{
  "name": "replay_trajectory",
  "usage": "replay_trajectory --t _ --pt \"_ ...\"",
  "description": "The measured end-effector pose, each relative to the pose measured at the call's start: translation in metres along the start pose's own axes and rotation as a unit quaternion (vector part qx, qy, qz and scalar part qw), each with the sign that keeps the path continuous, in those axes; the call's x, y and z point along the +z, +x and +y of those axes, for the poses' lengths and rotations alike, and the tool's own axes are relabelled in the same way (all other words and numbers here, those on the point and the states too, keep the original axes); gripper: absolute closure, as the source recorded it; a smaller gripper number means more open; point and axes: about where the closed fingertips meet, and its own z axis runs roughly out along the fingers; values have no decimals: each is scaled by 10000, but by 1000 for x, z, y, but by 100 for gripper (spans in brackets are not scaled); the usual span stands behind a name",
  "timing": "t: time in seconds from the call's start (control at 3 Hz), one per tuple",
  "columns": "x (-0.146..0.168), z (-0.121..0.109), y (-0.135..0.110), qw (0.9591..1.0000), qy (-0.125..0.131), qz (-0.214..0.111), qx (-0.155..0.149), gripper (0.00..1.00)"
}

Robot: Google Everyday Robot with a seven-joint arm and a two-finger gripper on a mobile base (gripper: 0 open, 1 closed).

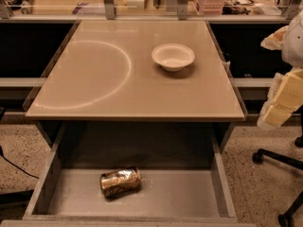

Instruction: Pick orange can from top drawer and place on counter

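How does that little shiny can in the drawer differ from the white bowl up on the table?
The golden-orange metallic can lies on its side in the open grey metal drawer; the round white bowl stands upright on the glossy beige counter. The can is mottled and shiny, the bowl plain white. Both sit untouched: the gripper hangs at the right edge, beside the counter.

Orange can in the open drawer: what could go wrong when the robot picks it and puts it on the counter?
1. The orange can lies on its side in the top drawer, so it may roll when touched.
2. The gripper is at the view's right edge, beside the counter, far from the can; reaching in, it could hit the counter's front edge.
3. A white bowl stands on the counter; placing near it may knock it.
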Motion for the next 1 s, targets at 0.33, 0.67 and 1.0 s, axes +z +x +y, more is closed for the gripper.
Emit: replay_trajectory --t 0.33,0.67,1.0 --pt "53 21 -16 9959 -604 -657 135 0" --pt "110 46 -46 9808 -1407 -1342 135 0" --pt "112 49 -50 9786 -1480 -1420 158 0"
